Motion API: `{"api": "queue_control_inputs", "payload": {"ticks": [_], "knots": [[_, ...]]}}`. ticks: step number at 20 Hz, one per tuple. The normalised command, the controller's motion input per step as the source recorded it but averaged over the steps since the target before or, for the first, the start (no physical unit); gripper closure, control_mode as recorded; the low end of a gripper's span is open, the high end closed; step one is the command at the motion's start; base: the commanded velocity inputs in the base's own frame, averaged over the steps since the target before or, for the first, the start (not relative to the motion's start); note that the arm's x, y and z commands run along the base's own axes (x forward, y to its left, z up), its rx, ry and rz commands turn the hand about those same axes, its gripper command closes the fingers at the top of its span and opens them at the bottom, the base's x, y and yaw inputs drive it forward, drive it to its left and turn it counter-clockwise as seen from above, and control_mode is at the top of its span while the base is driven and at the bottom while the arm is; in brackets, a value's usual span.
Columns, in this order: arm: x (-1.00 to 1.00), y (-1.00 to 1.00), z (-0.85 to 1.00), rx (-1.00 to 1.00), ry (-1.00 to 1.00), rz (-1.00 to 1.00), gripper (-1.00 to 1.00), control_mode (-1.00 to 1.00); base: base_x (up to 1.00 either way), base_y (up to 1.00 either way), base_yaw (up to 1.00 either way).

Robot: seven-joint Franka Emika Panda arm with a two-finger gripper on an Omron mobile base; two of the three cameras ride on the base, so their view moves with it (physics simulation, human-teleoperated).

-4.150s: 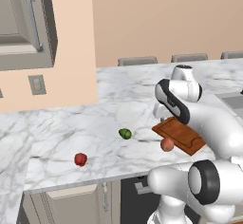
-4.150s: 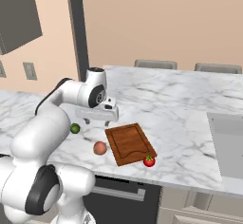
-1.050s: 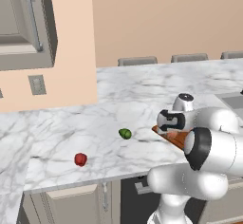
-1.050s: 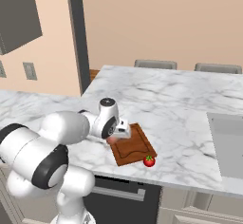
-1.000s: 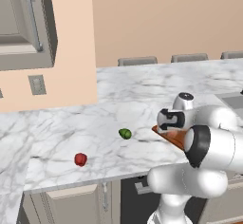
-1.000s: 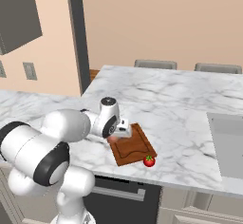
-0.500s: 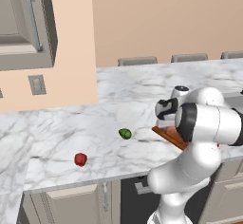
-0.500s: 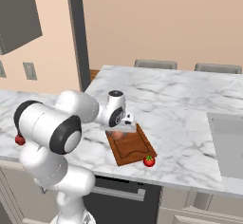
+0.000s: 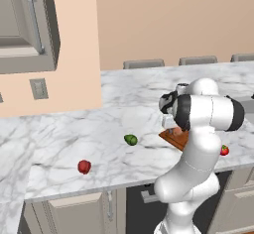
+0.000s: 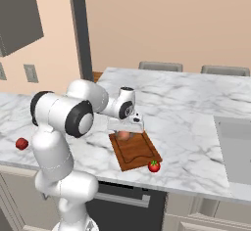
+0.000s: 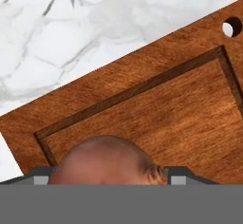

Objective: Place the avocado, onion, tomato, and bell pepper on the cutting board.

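Observation:
My gripper [image 10: 126, 130] hangs over the far end of the reddish-brown cutting board [image 10: 136, 152], shut on the pale peach onion [image 10: 125, 135]. In the hand view the onion [image 11: 107, 161] bulges up between the fingertips, low over the grooved board [image 11: 156, 109]. At the board's near right corner lies the tomato [image 10: 154, 166], bright red with a green top, also seen past the arm [image 9: 224, 150]. The dark green avocado [image 9: 130, 139] rests on the marble left of the board [image 9: 174, 137]. Further left, near the counter's front edge, is the darker red bell pepper [image 9: 84, 166].
The marble counter [image 9: 64, 139] runs left to a peach wall column with a wall cabinet [image 9: 25, 25] above. A sink [image 10: 235, 147] is set into the counter at the right. Chair backs [image 10: 160, 66] stand behind the far edge.
The arm's elbow has swung up and back while the hand picked up the onion and carried it over the board's far end. The other fruits have not moved.

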Motion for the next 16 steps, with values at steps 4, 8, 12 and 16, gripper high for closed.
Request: {"api": "queue_control_inputs", "payload": {"ticks": [4, 8, 12, 16], "knots": [[0.09, -0.11, -0.5, 0.0, 0.06, 0.0, -1.0, -1.0, 0.0, 0.0, 0.0], [-0.17, -0.16, -0.19, 0.0, 0.0, 0.0, -1.0, -1.0, 0.0, 0.0, 0.0], [-0.43, -0.14, -0.12, 0.0, 0.0, -0.01, -1.0, -1.0, 0.0, 0.0, 0.0], [-0.4, 0.0, -0.06, 0.0, 0.0, 0.0, -1.0, -1.0, 0.0, 0.0, 0.0]]}}
